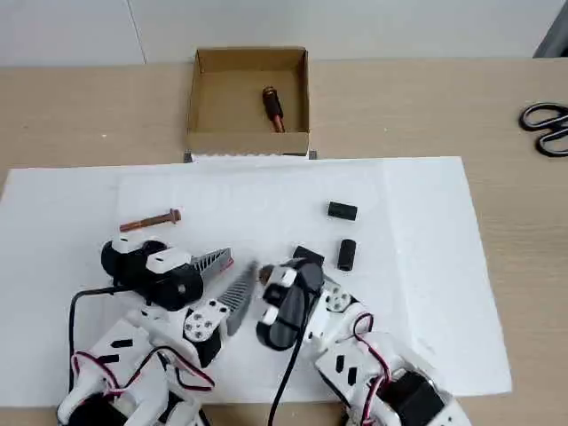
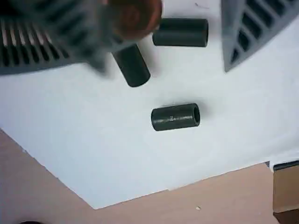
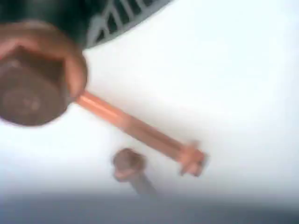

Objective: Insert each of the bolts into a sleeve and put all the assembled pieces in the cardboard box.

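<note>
Well back, beyond the white paper (image 1: pixel 426 284), cardboard box (image 1: pixel 248 142) with one assembled piece (image 1: pixel 273 108) inside. Nearer, left gripper (image 1: pixel 244 264) spread wide around nothing; right gripper (image 1: pixel 269 277) just beside it, pinching a bolt (image 3: pixel 35 88). Farther left, second bolt (image 1: pixel 151 221) loose on the paper; to the right, two sleeves (image 1: pixel 342 211) lying free, a third sleeve (image 2: pixel 133 65) close under the held bolt, whether on its shank cannot tell. Likely trouble: a crooked approach jamming the shank at the sleeve mouth or rolling the sleeve away; also a clash of grippers so close.
</note>
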Tool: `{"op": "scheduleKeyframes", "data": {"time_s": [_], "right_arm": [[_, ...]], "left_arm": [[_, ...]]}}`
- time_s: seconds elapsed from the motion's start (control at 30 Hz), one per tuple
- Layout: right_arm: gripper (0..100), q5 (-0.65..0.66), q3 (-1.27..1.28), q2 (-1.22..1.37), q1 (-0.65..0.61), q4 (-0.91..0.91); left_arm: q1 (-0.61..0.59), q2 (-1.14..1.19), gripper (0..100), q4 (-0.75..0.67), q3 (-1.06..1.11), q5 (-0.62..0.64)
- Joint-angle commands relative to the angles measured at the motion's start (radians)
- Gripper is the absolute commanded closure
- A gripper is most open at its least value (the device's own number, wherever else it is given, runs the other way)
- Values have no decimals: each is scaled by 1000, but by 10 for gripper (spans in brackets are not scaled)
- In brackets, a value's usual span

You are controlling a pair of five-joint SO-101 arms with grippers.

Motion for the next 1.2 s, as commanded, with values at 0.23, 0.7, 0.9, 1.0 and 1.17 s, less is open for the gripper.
{"op": "scheduleKeyframes", "data": {"time_s": [0.23,0.7,0.9,1.0,1.17], "right_arm": [[996,-282,17,4,278,-119],[996,-292,-322,518,323,-282],[996,-292,-608,920,349,-387],[996,-287,-746,1104,348,-435],[996,-285,-976,1399,349,-503]], "left_arm": [[-364,-8,993,-129,150,-15],[-459,-8,993,-414,522,-78],[-459,-8,993,-384,522,-78],[-459,-8,993,-338,521,-78],[-460,-8,993,-299,521,-75]]}}
